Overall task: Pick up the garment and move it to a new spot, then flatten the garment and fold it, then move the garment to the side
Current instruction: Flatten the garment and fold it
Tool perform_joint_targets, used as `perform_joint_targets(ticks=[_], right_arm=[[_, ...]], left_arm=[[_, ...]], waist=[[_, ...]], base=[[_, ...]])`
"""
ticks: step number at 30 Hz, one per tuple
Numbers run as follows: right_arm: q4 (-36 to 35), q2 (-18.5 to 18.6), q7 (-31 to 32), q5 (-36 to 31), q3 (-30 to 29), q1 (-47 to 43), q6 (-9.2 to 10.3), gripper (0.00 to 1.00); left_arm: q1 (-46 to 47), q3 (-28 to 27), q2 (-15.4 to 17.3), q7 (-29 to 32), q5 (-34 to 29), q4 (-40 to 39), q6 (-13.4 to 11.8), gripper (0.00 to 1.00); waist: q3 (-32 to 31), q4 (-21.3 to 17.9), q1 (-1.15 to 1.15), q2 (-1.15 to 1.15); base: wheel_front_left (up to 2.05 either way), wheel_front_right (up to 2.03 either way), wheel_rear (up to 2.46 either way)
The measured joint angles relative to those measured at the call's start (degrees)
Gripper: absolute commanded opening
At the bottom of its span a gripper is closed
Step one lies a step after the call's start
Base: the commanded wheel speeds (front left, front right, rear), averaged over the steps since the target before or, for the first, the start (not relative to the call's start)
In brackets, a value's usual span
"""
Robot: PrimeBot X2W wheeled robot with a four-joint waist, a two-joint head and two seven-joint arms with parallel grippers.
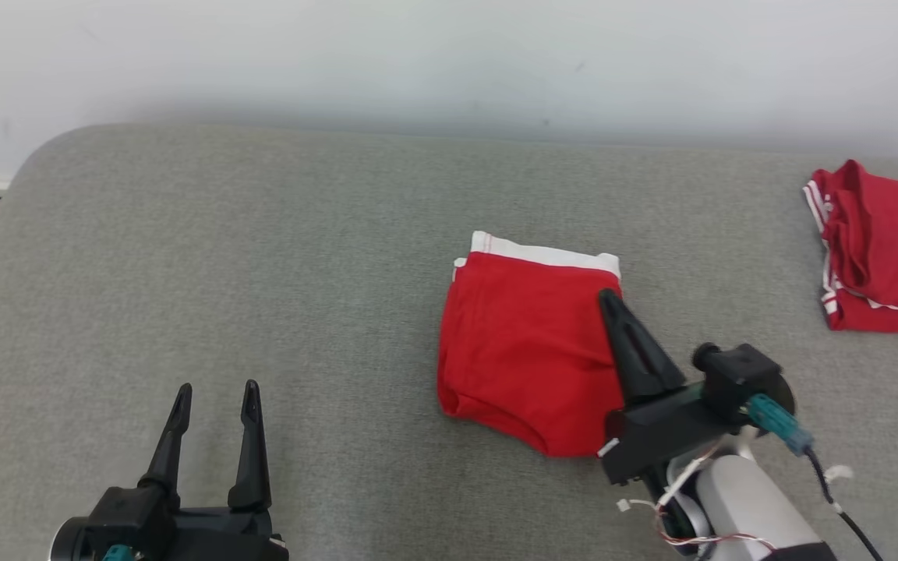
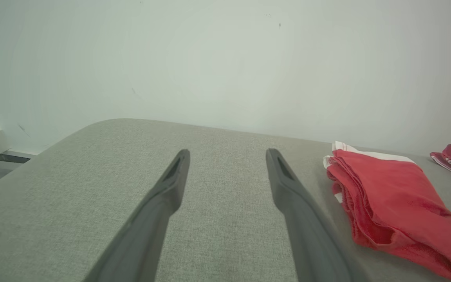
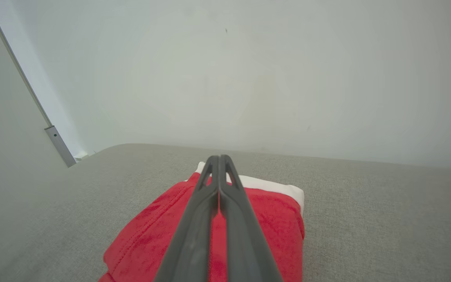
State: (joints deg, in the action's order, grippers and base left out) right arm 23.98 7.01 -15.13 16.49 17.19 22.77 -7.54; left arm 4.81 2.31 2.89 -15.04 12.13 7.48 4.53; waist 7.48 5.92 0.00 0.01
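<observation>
Folded red knit garment (image 1: 523, 351) with white waistband was laid centrally on the grey fabric counter (image 1: 262, 257). The right end effector (image 1: 611, 296) was clenched, empty, over its right edge; the left end effector (image 1: 217, 389) was released. Cloth was judged limp and light; all layers should be pinched together at one edge.

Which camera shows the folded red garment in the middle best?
The head view: the folded red garment lies almost whole, seen from above. The left wrist view catches it side-on; the right wrist view has the right gripper across it.
</observation>
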Motion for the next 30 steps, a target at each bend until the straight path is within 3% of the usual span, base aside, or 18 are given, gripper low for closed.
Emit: perform_joint_targets(ticks=[13,19,20,21,22,30], right_arm=[[-10.36,-1.04,0.0,-4.41,-14.95,-11.9,0.0,0.0],[-13.28,-2.79,0.0,-5.55,-18.05,-16.82,-0.01,0.0],[-13.55,-2.99,0.0,-5.61,-18.36,-17.43,-0.01,0.29],[-13.8,-3.14,0.0,-5.68,-18.58,-18.06,-0.01,0.36],[-13.99,-3.26,0.0,-5.99,-18.57,-18.53,0.0,1.0],[-15.12,-3.98,0.0,-6.76,-19.73,-20.89,-0.01,1.0]], left_arm=[[-0.8,-1.51,0.0,0.0,-1.82,-0.51,0.52,1.0],[-1.52,-1.72,0.0,0.0,-2.47,-0.96,0.54,1.0],[-1.69,-1.7,0.0,0.0,-2.87,-1.02,0.54,1.0],[-1.99,-1.68,-0.01,0.0,-3.18,-1.1,0.54,1.0],[-2.31,-1.71,-0.01,0.0,-3.33,-1.11,0.53,1.0],[-3.72,-1.8,0.0,0.0,-4.68,-1.76,0.49,1.0]], waist=[[-1.07,-5.3,0.0,0.0],[-1.78,-6.51,0.0,0.0],[-1.93,-6.62,0.0,0.0],[-2.11,-6.68,0.0,0.0],[-2.27,-6.73,0.0,0.0],[-2.93,-7.02,-0.01,0.0]], base=[[0.0,0.0,0.0],[0.0,0.0,0.0],[0.0,0.0,0.0],[0.0,0.0,0.0],[0.0,0.0,0.0],[0.0,0.0,0.0]])
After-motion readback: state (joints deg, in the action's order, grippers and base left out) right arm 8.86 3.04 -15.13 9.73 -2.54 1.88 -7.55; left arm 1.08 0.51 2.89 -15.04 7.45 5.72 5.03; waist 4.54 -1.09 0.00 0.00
